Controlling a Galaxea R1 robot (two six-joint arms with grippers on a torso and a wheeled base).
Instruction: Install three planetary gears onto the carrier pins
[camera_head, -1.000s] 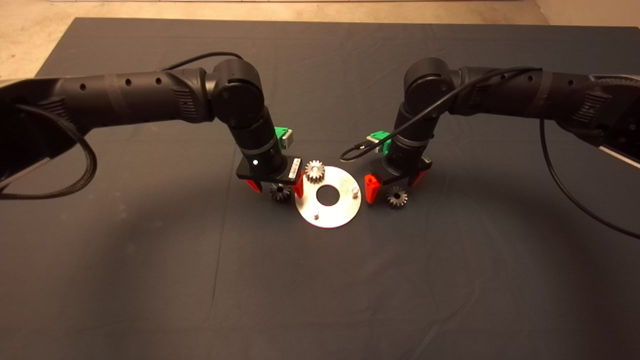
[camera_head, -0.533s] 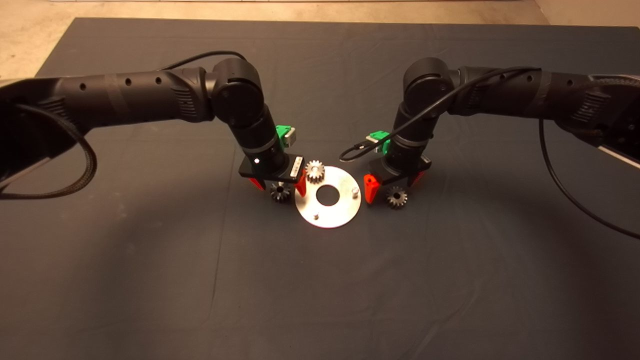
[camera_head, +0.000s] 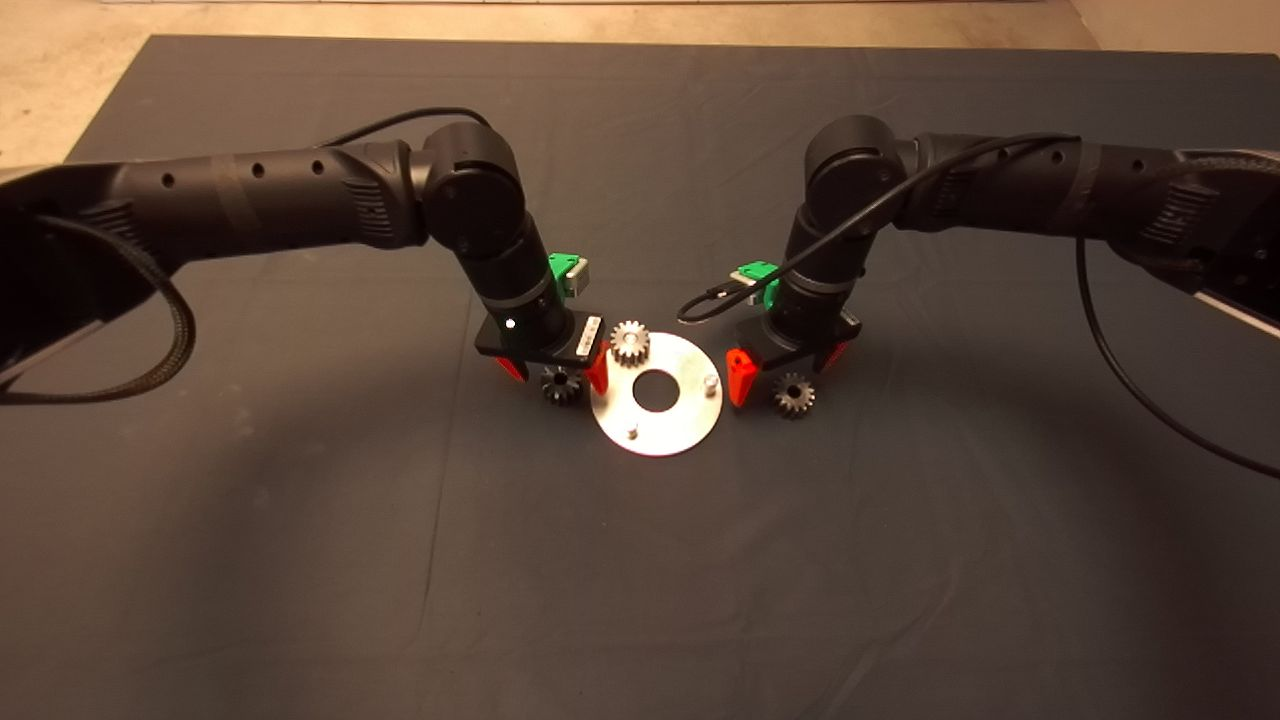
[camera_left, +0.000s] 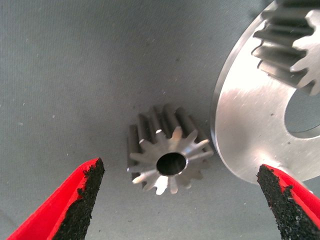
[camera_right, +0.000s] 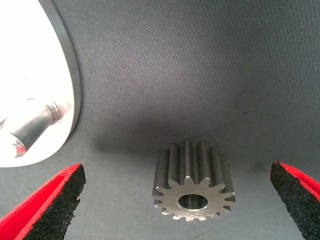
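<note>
With both the left gripper and right gripper spread wide over loose planetary gears flanking the carrier disc, each should descend centred before pinching across the teeth.

Head view dim overall; mat unevenly lit, with broad soft shadows under both arms. Disc was the brightest surface, with mild glare. In the right wrist view the disc was blown out to white. Gear sharp; red fingers slightly soft.
</note>
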